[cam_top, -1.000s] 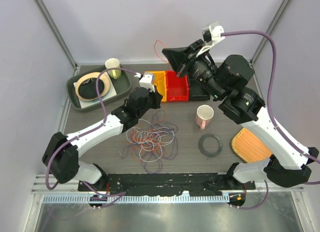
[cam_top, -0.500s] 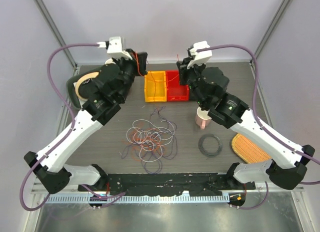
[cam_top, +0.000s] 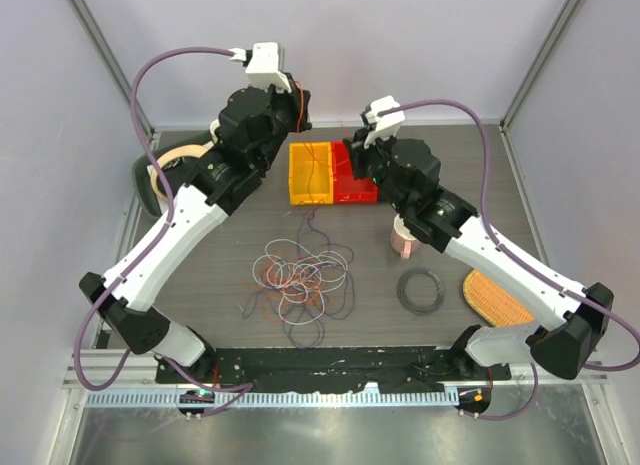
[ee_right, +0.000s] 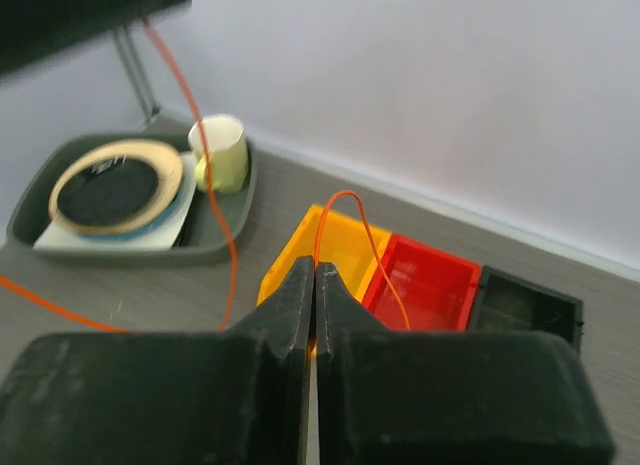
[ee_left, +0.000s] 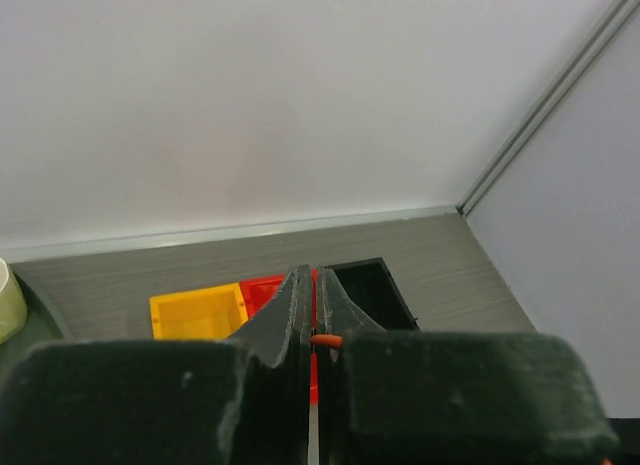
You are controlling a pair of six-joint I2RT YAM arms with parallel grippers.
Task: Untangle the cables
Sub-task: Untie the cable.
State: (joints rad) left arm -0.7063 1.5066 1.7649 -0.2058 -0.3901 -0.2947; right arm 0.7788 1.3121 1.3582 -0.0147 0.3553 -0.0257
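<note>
Table (cam_top: 215, 330): grey wood grain. Left arm (cam_top: 170, 235) and right arm (cam_top: 500, 260) are both lifted high over the far half, wrists turned toward each other above the bins.

Tray (ee_right: 120, 253) at far left holds a stack of plates and a pale cup (ee_right: 222, 150). Three bins sit in a row at the far edge: yellow bin (cam_top: 312, 173), red bin (cam_top: 358, 185), black bin (ee_left: 365, 285).

Cable pile (cam_top: 305, 280): loose white, orange and dark purple loops, overlapping, flat on the table centre. It lies well below both grippers and nearer the arm bases. Neither gripper touches it. Right of the pile and apart from it are a pink mug (cam_top: 405, 240) and a black ring (cam_top: 421, 290).

Left gripper (ee_left: 311, 275): jaws pressed together, with a short bit of orange cable (ee_left: 326, 340) pinched between the inner faces. It hangs in the air on the far side of the yellow bin.

Right gripper (ee_right: 313, 268): jaws open just a crack. The orange cable leaves at the tips, arches up over the yellow and red bins, then drops back toward the camera. A second orange strand slopes from the dark gripper at upper left of the right wrist view, down past the cup. Cannot tell whether its lower end reaches the pile.
</note>
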